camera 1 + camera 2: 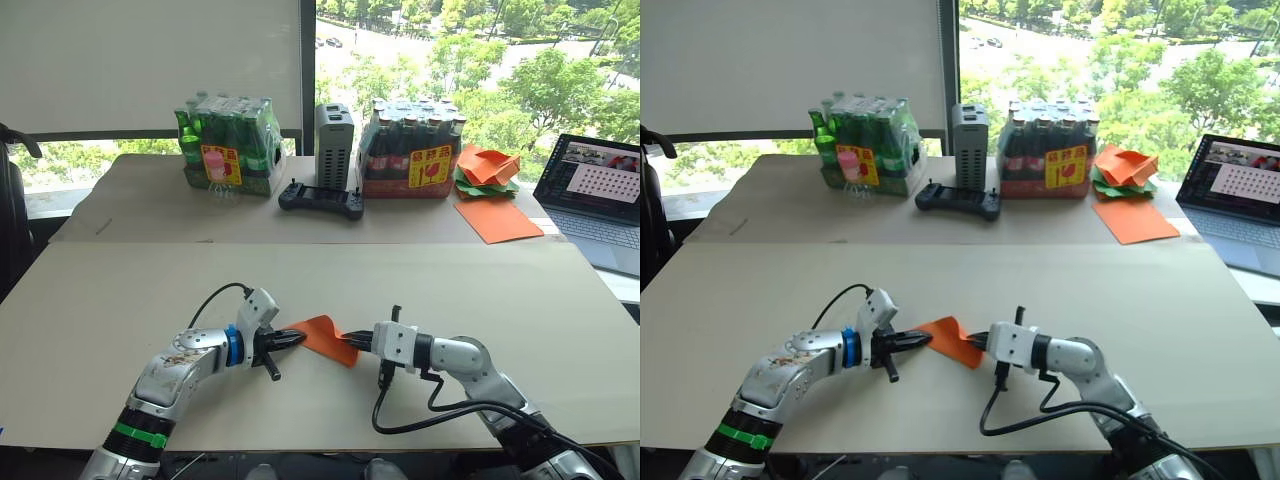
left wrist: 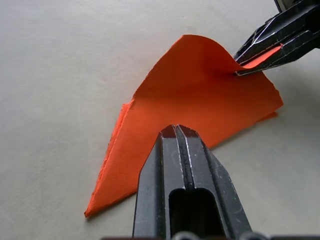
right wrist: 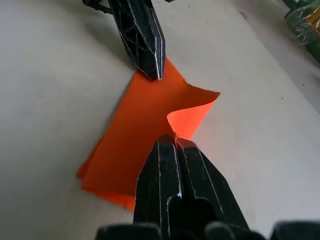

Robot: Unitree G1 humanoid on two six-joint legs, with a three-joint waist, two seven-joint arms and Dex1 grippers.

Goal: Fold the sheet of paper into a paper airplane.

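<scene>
The sheet of paper [image 1: 322,338], folded into a pointed layered shape, is lying near the front of the counter [image 1: 120,300] between both end effectors, one edge curling upward. The left end effector [image 1: 297,339] is pressing down on its left end, fingers pressed together. The right end effector [image 1: 352,346] is clamping the curled edge.

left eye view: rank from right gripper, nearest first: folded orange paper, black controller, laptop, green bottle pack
1. sheet of paper, pinched in the right gripper, between both grippers.
2. black controller, far table, centre.
3. green bottle pack, far left.
4. laptop, far right.
</scene>
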